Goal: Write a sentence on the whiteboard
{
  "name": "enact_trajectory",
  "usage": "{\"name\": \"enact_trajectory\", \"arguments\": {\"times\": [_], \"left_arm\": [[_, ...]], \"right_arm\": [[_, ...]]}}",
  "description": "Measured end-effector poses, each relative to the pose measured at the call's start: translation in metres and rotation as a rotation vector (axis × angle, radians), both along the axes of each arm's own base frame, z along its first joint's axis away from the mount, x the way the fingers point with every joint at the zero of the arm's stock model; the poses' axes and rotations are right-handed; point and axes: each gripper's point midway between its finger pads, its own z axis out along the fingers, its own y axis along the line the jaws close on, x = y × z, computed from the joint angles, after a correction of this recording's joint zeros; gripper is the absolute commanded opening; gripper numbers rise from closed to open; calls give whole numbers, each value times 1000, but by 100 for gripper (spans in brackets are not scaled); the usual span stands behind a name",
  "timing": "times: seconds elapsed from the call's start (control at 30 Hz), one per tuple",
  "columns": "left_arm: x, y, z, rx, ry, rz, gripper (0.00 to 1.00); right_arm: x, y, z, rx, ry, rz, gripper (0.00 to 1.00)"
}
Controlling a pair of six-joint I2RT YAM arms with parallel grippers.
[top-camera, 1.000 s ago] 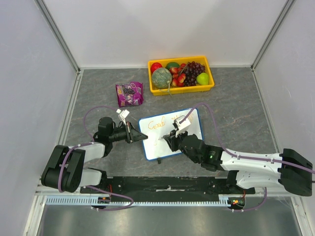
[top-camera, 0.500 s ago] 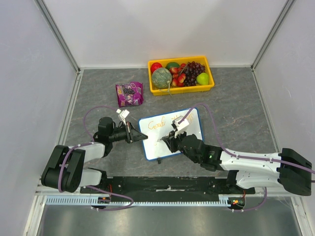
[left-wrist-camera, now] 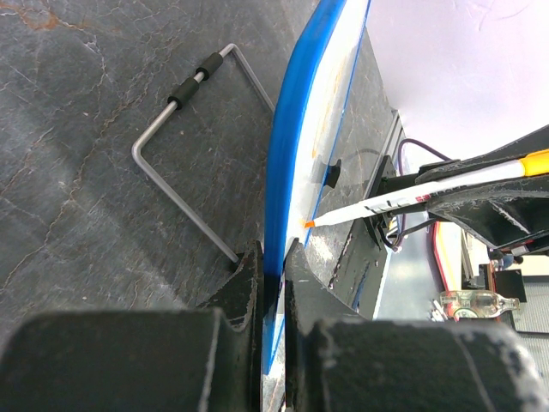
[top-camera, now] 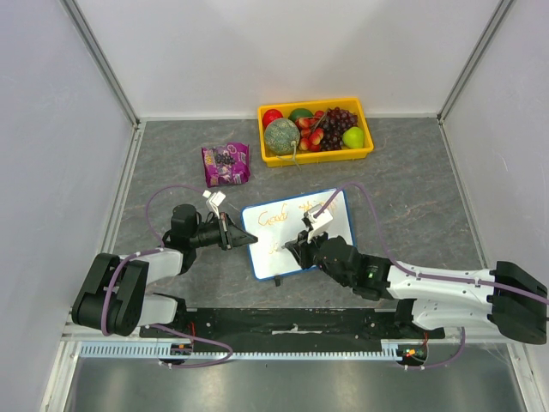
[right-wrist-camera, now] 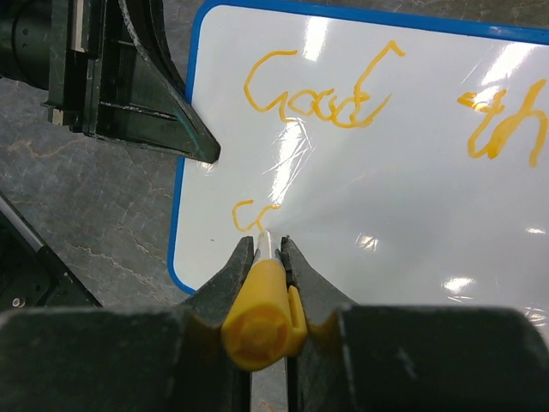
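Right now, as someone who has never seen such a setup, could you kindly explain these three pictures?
Two robot arms sit at a grey table. One picture looks down from above; the other two come from cameras on each wrist. The left fingers clamp the blue rim of a whiteboard. The right fingers pinch a marker, its tip at the board below orange writing starting "Good". Farther back lie a yellow tray of fruit and a purple snack bag.
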Motion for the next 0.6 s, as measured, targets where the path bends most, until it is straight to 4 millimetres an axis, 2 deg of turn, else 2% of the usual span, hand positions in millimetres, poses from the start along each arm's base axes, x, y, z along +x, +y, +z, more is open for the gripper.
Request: {"name": "enact_trajectory", "arguments": {"times": [0.6], "left_arm": [[0, 0, 0, 0, 0, 0, 2]], "right_arm": [[10, -7, 8, -2, -31, -69, 0]]}}
